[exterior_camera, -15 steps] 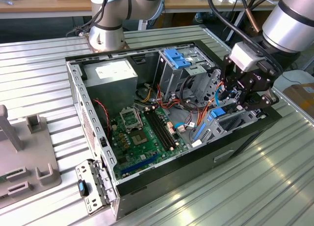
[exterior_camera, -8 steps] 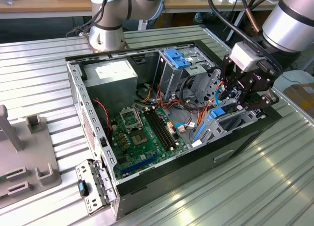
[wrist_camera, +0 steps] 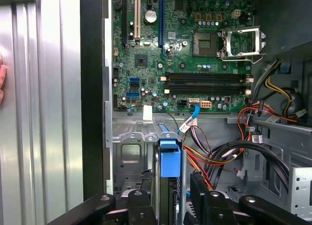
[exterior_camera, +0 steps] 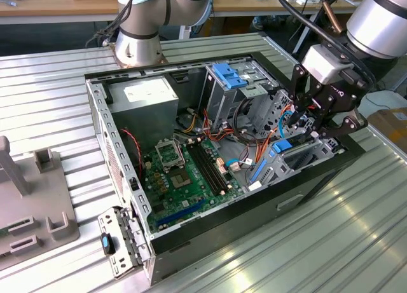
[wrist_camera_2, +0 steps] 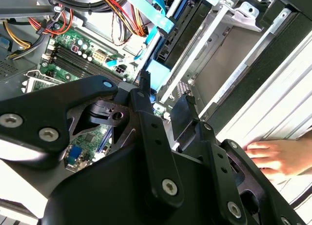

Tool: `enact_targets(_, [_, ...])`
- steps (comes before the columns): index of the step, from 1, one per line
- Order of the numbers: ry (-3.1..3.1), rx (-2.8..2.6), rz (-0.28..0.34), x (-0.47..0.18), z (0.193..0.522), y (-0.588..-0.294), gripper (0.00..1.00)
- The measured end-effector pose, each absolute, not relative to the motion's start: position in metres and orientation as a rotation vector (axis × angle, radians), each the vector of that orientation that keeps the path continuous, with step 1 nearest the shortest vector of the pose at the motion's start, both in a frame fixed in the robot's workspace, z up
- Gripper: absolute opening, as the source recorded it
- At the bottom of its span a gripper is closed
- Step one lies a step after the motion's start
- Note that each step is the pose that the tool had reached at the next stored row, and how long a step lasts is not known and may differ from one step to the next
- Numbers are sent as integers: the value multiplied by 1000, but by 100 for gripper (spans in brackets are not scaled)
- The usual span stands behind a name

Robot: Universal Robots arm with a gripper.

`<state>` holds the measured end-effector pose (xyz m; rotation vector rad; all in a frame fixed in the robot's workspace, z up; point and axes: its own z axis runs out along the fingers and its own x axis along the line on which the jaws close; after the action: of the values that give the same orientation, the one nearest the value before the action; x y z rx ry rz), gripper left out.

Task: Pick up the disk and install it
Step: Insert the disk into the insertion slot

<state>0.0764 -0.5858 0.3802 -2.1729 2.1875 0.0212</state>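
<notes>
At the exterior view's left, a grey moulded fixture block with slots [exterior_camera: 28,210] lies on the ribbed silver metal table [exterior_camera: 356,242]. Next comes the open black computer tower case [exterior_camera: 299,197], lying on its side. A silver box-shaped power supply [exterior_camera: 143,93] sits in its upper left part, and the green motherboard [exterior_camera: 184,169] lies below that. Toward the upper middle, a light blue ribbed plastic bracket [exterior_camera: 229,74] sits at the top of the grey metal drive cage [exterior_camera: 257,115]. Right of the board is the disk, a dark flat drive in a bright blue plastic frame [exterior_camera: 282,145]. It stands on edge in a separate, smaller drive cage, close to the case's front wall. My black two-finger gripper [exterior_camera: 305,126] hangs directly over it at the exterior view's right. In the first wrist view my fingers [wrist_camera: 141,205] stand a little apart, one on each side of the disk's blue end, with a narrow gap beside it. They carry nothing, and I cannot tell whether either pad touches the frame. In the second wrist view a person's hand [wrist_camera_2: 273,159] rests flat on the table just outside the case.
</notes>
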Motion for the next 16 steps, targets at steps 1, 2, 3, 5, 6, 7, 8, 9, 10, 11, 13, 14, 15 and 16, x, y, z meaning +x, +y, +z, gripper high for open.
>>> enact_targets(1, [2188,-2173,21,76,380,-586,44])
enact_targets(2, [2188,-2173,21,76,380,-586,44])
enact_targets(3, [2188,-2173,21,76,380,-586,44])
enact_targets(5, [2187,-2173,21,76,380,-586,44])
enact_targets(6, [2187,-2173,21,76,380,-586,44])
enact_targets(7, [2188,-2173,21,76,380,-586,44])
enact_targets(8, [2188,-2173,21,76,380,-586,44])
enact_targets(9, [2188,-2173,21,77,380,-586,44])
enact_targets(10, [2188,-2173,21,77,381,-586,44])
enact_targets(11, [2188,-2173,21,79,381,-586,44])
enact_targets(13, [2188,-2173,21,91,381,-585,44])
enact_targets(14, [2188,-2173,21,97,380,-585,44])
enact_targets(15, [2188,-2173,21,100,380,-585,44])
enact_targets(16, [2188,-2173,21,102,380,-585,44])
